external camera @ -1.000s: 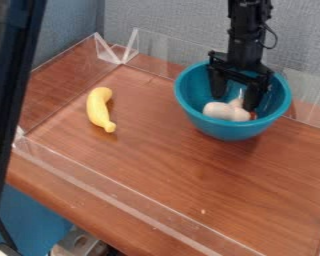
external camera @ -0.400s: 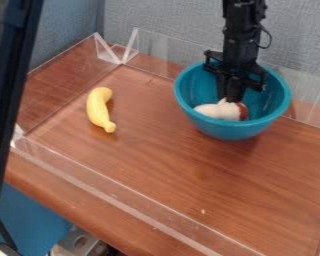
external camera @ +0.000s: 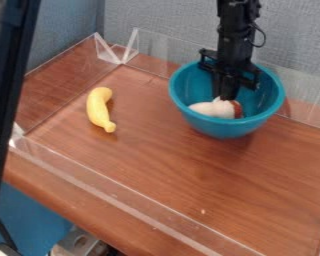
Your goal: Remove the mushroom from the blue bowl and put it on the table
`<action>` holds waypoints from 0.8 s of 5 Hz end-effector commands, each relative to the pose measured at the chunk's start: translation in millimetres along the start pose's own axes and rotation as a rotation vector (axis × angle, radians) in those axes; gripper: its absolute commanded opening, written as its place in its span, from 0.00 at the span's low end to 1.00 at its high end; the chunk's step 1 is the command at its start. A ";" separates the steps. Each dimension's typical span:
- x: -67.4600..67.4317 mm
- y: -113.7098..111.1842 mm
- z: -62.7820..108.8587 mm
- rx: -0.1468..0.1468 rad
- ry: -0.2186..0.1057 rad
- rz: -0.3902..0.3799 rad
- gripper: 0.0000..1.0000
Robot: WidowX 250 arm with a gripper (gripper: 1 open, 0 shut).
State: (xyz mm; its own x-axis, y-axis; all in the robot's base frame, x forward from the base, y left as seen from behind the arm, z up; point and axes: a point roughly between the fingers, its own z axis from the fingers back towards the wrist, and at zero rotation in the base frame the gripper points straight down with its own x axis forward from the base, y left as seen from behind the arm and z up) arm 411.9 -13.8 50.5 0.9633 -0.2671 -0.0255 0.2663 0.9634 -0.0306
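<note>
Mushroom beneath the downward-pointing pincer, inside the bowl.

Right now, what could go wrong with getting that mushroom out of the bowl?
The jaws look shut at the top of the mushroom, so the grip may be shallow and it could slip back into the blue bowl. The mushroom also sits low inside the curved wall, so lifting at a slant might knock it against the rim or drag the bowl along the table.
</note>
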 end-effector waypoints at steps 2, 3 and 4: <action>-0.4 13.3 11.5 0.013 -0.041 0.006 0.00; 0.0 10.4 6.8 0.008 -0.038 -0.002 0.00; 0.4 7.5 2.2 0.002 -0.034 -0.010 0.00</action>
State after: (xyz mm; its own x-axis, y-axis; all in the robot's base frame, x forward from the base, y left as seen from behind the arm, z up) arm 411.9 -15.4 47.6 0.9609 -0.2765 -0.0136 0.2758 0.9605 -0.0381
